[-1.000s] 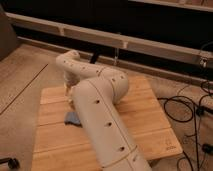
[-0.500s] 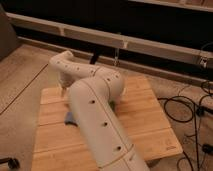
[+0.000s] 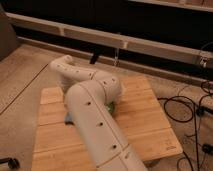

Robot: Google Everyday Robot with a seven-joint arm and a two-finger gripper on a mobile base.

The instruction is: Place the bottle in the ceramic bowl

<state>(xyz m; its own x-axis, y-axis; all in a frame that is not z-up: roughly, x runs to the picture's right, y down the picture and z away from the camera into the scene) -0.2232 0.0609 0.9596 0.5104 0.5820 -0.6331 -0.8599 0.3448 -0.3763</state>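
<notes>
My white arm [image 3: 92,117] reaches up from the bottom edge across the wooden table [image 3: 145,120] and hides most of its middle. Its far link bends left to the wrist [image 3: 61,67], which points down over the table's back left. The gripper is hidden behind the arm there. A thin green sliver of the ceramic bowl [image 3: 111,106] shows at the right edge of the arm. The bottle is out of view.
A blue sponge [image 3: 68,118] peeks out at the arm's left edge. Black cables [image 3: 185,107] lie on the floor right of the table. A long low rail [image 3: 125,42] runs behind it. Carpeted floor lies to the left.
The wrist link has shifted slightly to the left over the table's back left. The large forearm keeps covering the table's middle.
</notes>
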